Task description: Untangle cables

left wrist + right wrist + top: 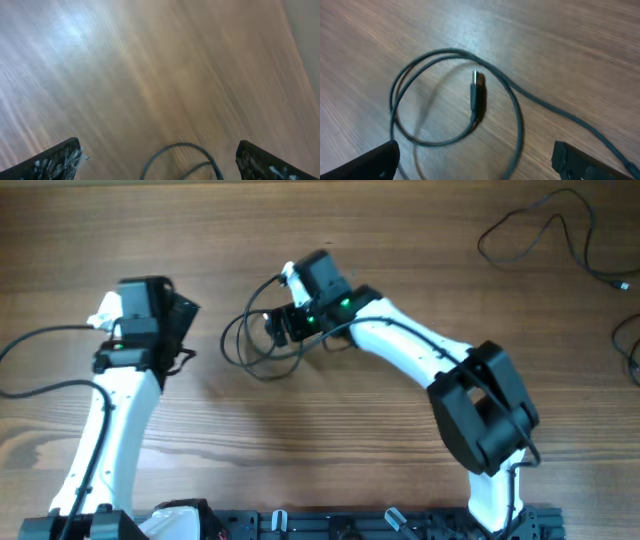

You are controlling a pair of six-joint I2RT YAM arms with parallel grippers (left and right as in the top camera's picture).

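A thin black cable (245, 345) lies in loose loops on the wooden table between the two arms. In the right wrist view its loop (512, 107) circles a small plug end (478, 95), and one strand runs off to the right. My right gripper (475, 160) is open just above the loop, holding nothing; overhead it sits at the loop's right side (283, 325). My left gripper (157, 162) is open and empty, with a bend of the cable (182, 150) between its fingers at the bottom edge. Overhead it sits left of the loops (180, 330).
A second thin black cable (540, 225) lies loose at the far right back of the table, ending near a plug (622, 285). Thick black wires run from the left arm (40, 390). The arm bases stand at the front edge.
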